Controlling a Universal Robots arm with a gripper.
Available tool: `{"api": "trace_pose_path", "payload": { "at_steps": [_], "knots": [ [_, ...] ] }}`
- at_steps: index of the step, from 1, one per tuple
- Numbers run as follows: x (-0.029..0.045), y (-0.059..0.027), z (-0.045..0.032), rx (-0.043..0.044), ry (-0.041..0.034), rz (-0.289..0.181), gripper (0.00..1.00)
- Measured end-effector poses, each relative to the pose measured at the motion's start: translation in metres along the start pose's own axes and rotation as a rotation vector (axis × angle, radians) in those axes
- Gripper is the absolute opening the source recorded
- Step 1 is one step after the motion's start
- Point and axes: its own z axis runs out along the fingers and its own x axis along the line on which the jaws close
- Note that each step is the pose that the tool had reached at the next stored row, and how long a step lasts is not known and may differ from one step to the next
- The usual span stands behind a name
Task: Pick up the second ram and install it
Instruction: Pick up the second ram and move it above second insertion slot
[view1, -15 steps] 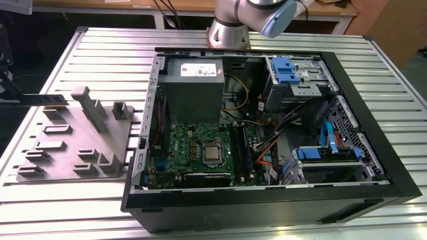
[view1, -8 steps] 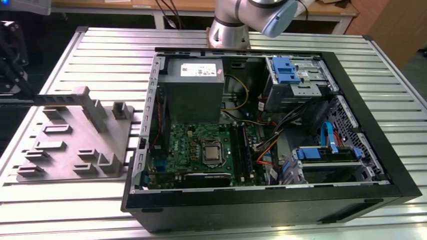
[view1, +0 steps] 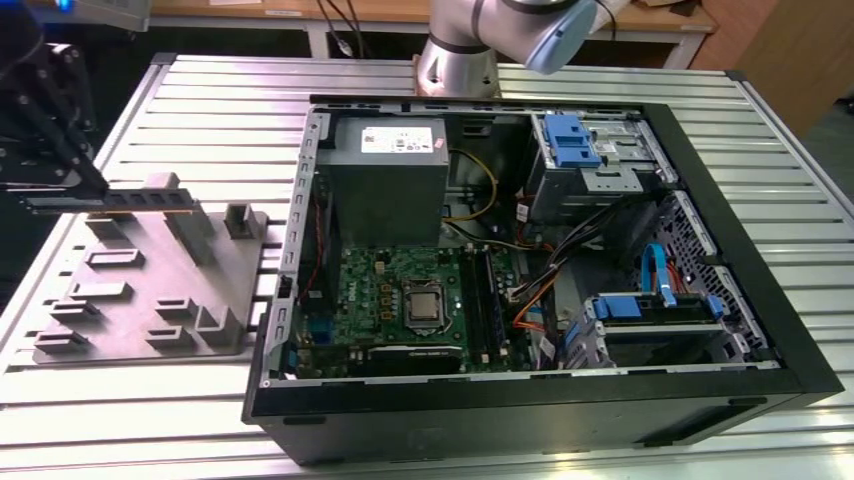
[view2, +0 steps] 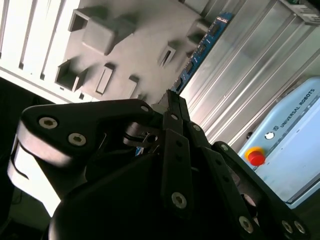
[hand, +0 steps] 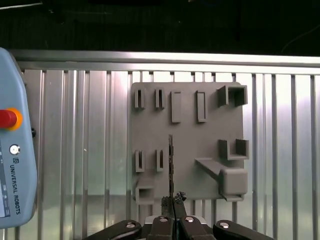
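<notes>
At the exterior view's far left, my gripper is shut on the second ram, a long thin dark stick with small chips. It holds the stick level over the back part of the grey moulded tray. In the first wrist view the ram appears edge-on, running out from the shut fingertips of the gripper across the tray. In the second wrist view its blue edge sticks out past the gripper beside the tray. Whether the stick touches the tray, I cannot tell.
An open black computer case lies at the exterior view's right, with the green motherboard and its long black slots inside. A light blue teach pendant lies on the ribbed metal table beside the tray.
</notes>
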Motion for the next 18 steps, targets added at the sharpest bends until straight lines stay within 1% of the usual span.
{"api": "trace_pose_path", "payload": {
  "at_steps": [5, 7, 9, 13, 18],
  "knots": [
    [-0.0002, -0.0201, -0.0005, 0.0000, 0.0000, 0.000, 0.08],
    [-0.0002, -0.0246, -0.0007, -0.0001, 0.0001, 0.000, 0.08],
    [-0.0002, -0.0247, -0.0010, -0.0001, 0.0002, 0.000, 0.08],
    [-0.0005, -0.0247, -0.0059, 0.0000, 0.0001, 0.000, 0.08],
    [-0.0005, -0.0247, -0.0063, 0.0000, 0.0000, 0.000, 0.08]
  ]
}}
